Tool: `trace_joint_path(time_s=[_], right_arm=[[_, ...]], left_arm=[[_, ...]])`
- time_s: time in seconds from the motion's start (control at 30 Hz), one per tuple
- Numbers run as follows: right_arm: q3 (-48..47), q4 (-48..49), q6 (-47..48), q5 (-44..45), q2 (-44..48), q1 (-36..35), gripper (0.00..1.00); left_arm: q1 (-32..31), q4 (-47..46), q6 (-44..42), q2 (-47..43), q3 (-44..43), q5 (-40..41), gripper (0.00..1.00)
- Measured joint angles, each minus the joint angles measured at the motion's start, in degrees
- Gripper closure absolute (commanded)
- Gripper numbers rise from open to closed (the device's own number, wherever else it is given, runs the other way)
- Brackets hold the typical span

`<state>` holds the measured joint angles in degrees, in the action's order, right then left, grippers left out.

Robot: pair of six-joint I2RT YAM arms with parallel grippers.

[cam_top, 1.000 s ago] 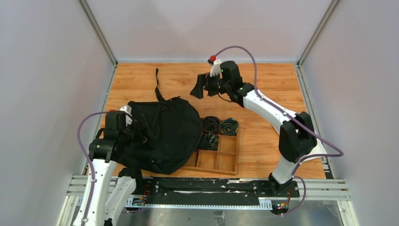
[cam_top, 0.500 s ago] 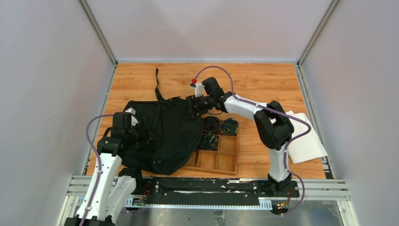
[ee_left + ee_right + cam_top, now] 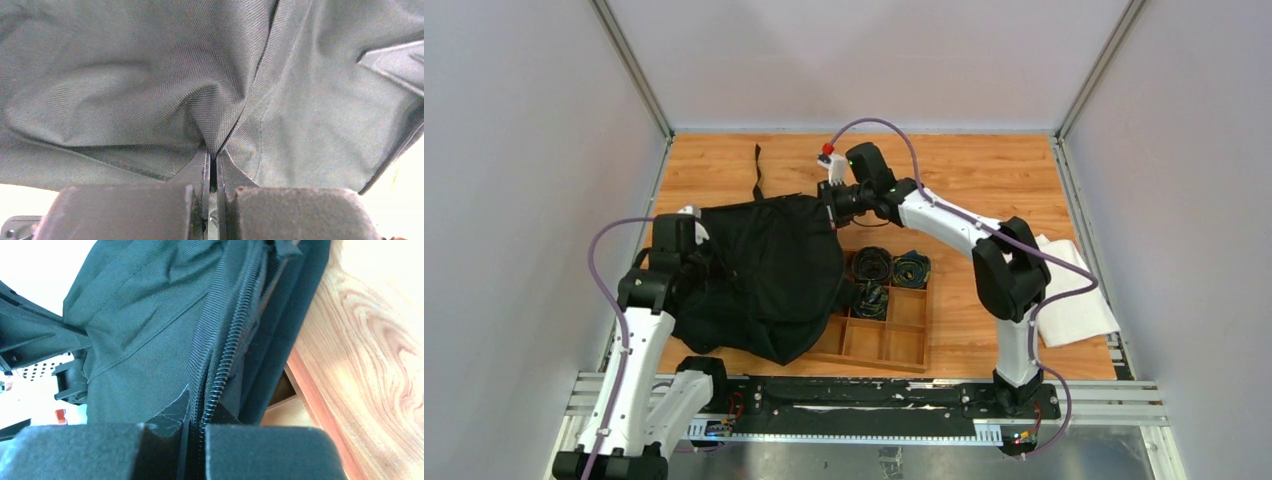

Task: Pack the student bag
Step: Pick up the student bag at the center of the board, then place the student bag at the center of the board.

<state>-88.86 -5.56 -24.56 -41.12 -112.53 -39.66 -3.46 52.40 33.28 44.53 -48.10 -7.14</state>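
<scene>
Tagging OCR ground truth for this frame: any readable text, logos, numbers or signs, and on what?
No readable text in any view.
black backpack: plain fabric, no logo or tag showing; zipper unmarked.
wooden compartment tray: no markings.
white folded sheet: blank.
black base plate: only small pale marks, too small to tell whether they are text.

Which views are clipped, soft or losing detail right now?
Top external: even light and sharp, but the bag reads as one black mass. Left wrist: fabric weave crisp, left gripper soft up close, bottom corners blown white. Right wrist: zipper sharp, right gripper blurred, top-left clipped white, bright patch on the table.
</scene>
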Motion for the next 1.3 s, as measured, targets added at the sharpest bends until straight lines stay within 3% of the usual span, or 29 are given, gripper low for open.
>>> trace_joint_path(time_s=[0.37,0.67,0.9,0.93,1.0,1.03,1.13,1.2,1.3], right_arm=[[-11.72,-6.93,-0.37,10.34,7.13,0.44,1.00],[-8.33,-8.11,-1.29,19.91,15.13,8.72,1.00],[-0.33,-8.48,-0.15,25.92,18.78,11.89,1.00],[0.90,-9.09,0.17,26.40,18.99,12.37,1.00],[3.39,-9.44,0.55,27.10,19.45,13.31,1.00],[4.87,-9.55,0.72,27.32,19.85,13.90,0.94],[7.89,-11.23,1.95,27.76,21.16,15.10,0.40],[8.50,-13.46,2.56,27.69,21.70,15.37,0.23],[8.55,-16.68,4.26,27.36,21.94,15.58,0.15]], left_arm=[[0.00,-0.13,-5.70,17.86,-25.09,5.09,1.00],[-0.85,-16.96,-4.83,31.87,-32.48,-4.31,1.00],[-7.54,-24.81,-6.10,45.99,-36.74,-5.75,1.00],[-8.59,-24.94,-6.69,48.04,-38.03,-5.68,0.95],[-10.25,-24.92,-7.72,51.23,-40.46,-5.64,0.75],[-10.78,-24.92,-8.09,52.17,-41.07,-5.57,0.62],[-11.78,-24.87,-8.92,52.72,-41.20,-5.16,0.37],[-11.80,-24.87,-9.38,52.37,-41.24,-4.63,0.33],[-11.72,-23.71,-10.54,51.43,-41.53,-3.04,0.32]])
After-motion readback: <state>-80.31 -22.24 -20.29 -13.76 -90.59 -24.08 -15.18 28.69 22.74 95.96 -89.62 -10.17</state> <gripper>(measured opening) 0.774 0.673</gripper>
